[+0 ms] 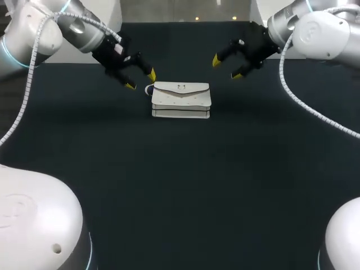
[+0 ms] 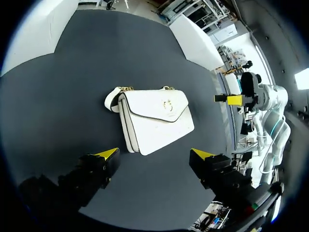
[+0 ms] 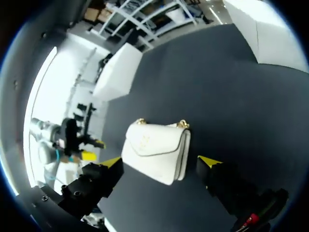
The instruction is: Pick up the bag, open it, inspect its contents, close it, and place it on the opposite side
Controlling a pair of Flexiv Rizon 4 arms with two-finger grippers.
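- Zero of the five steps look done to me: the bag (image 1: pixel 180 100) is not yet lifted, opened, inspected or moved across.
- Left gripper (image 1: pixel 141 80): fingers spread wide, nothing held. It hangs just beside the bag's far left corner and does not seem to touch it.
- Bag: white, flap shut, resting on the dark surface (image 1: pixel 180 185) at the far middle, between my two arms.
- Right gripper (image 1: pixel 226 67): also wide open and empty, near the bag's far right side, apart from it.
- Remaining, in my judgement: the whole sequence, starting with the pick-up.
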